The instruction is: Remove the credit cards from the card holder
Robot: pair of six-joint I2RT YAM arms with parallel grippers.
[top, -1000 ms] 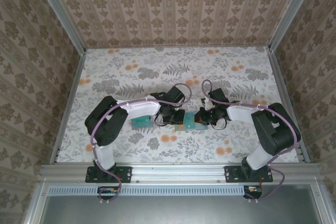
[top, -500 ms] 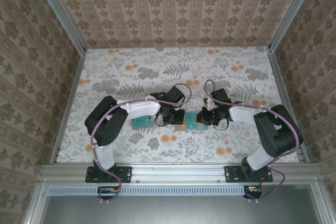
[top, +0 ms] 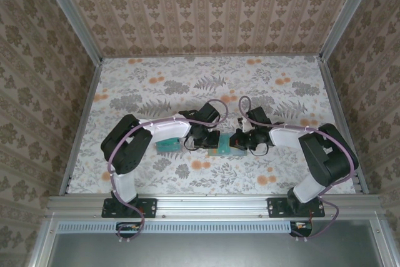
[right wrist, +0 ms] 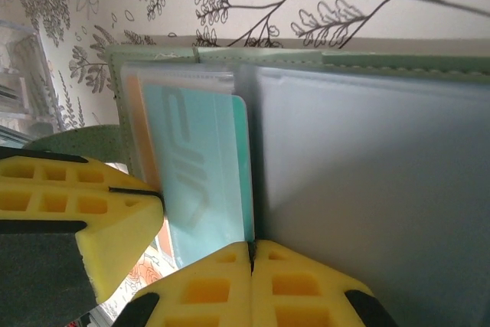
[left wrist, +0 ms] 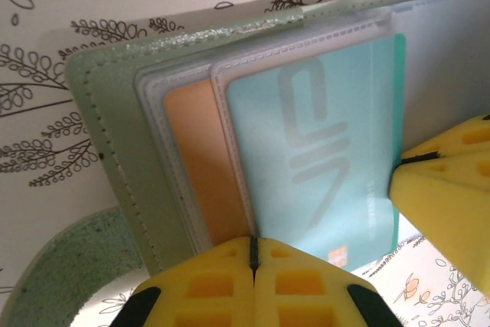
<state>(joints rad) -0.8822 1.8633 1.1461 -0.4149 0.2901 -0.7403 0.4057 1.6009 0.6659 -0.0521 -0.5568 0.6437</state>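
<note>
The card holder (top: pixel 220 142) lies open on the table between both grippers. In the left wrist view its grey-green cover (left wrist: pixel 115 112) frames clear sleeves holding a beige-orange card (left wrist: pixel 203 166) and a teal card (left wrist: pixel 321 151). My left gripper (left wrist: pixel 253 246) is shut on the near edge of a sleeve, between those two cards. My right gripper (right wrist: pixel 251 250) is shut on the teal card (right wrist: pixel 203 174) at its edge beside the bluish-grey panel (right wrist: pixel 367 174). The left gripper's fingers (right wrist: pixel 76 204) show close beside it. The right gripper's fingers (left wrist: pixel 444 189) touch the teal card's edge.
A teal-green flat object (top: pixel 167 146) lies on the floral tabletop (top: pixel 206 85) under my left forearm. A clear plastic piece (right wrist: pixel 15 74) sits at the left edge of the right wrist view. Patterned walls close in the table on three sides.
The right arm's wrist shifted slightly right, then came back left towards the holder. The left arm and the holder have stayed in place.
</note>
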